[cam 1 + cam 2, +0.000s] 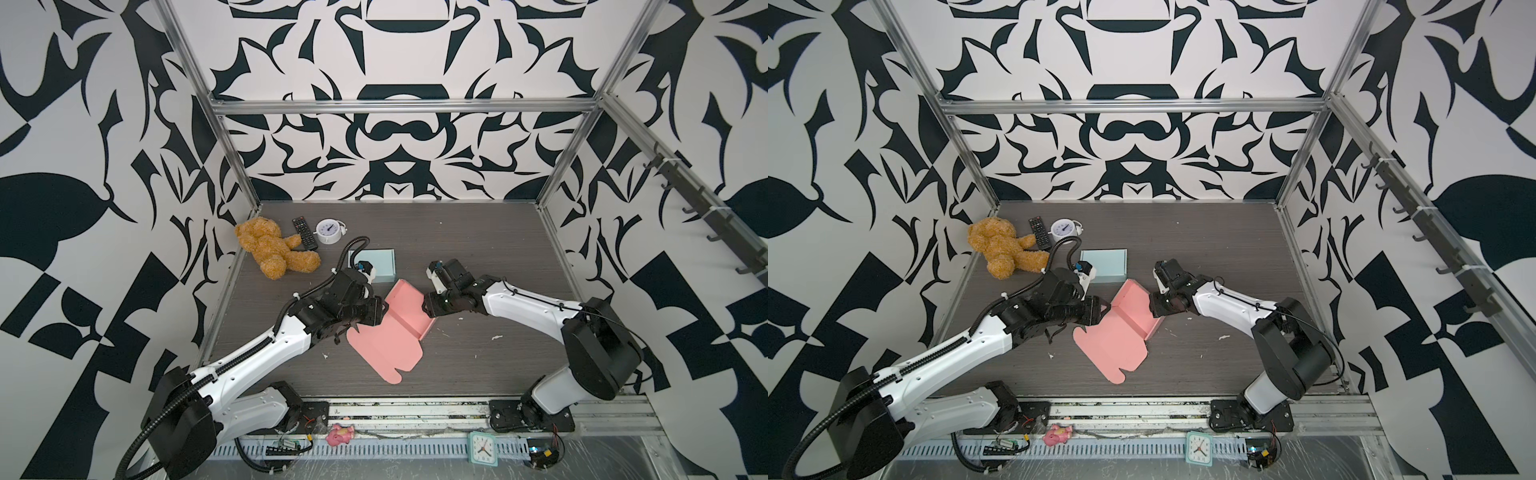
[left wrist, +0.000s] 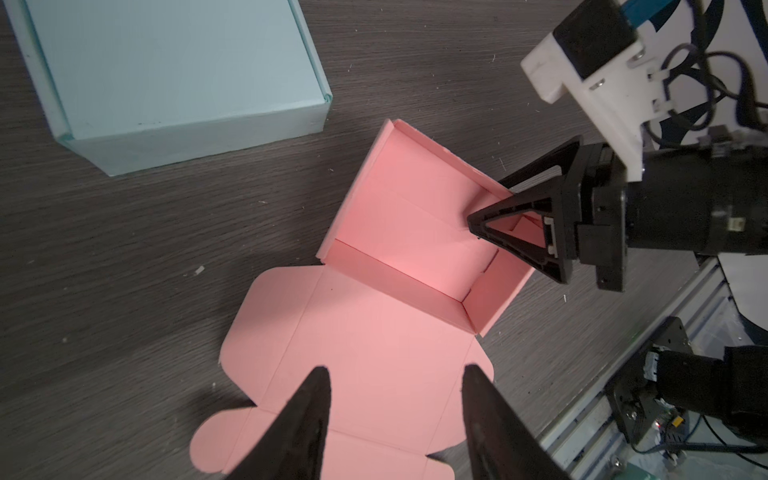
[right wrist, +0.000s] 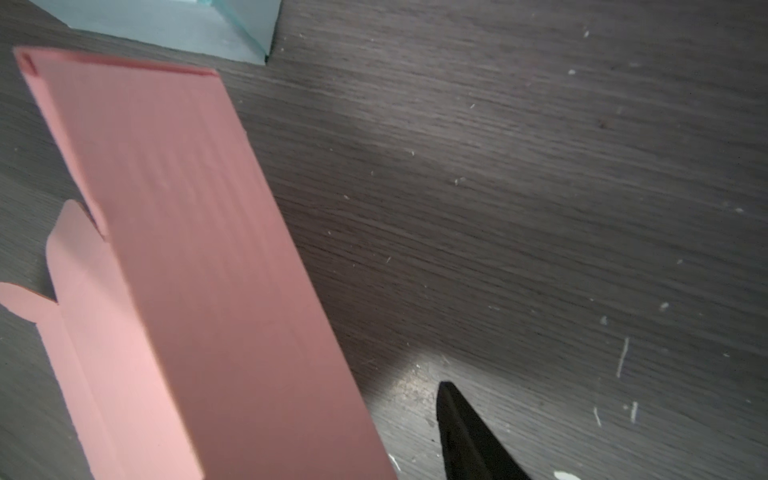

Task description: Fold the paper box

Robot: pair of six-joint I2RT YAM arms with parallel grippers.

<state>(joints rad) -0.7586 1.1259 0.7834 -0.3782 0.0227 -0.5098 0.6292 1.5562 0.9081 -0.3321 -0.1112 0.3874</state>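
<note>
One pink paper box [image 1: 390, 345] is set mid-way on the worktop [image 1: 478, 232], with one light-blue box [image 1: 384, 264] just behind. Its raised right wall is straddled, ungripped, by the parted right fingers [image 2: 484, 217]. The parted left fingers [image 2: 307, 419] are held empty at its left side.

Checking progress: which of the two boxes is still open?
The pink box, its lid flap lying flat on the table; the light blue box behind it is closed.
</note>
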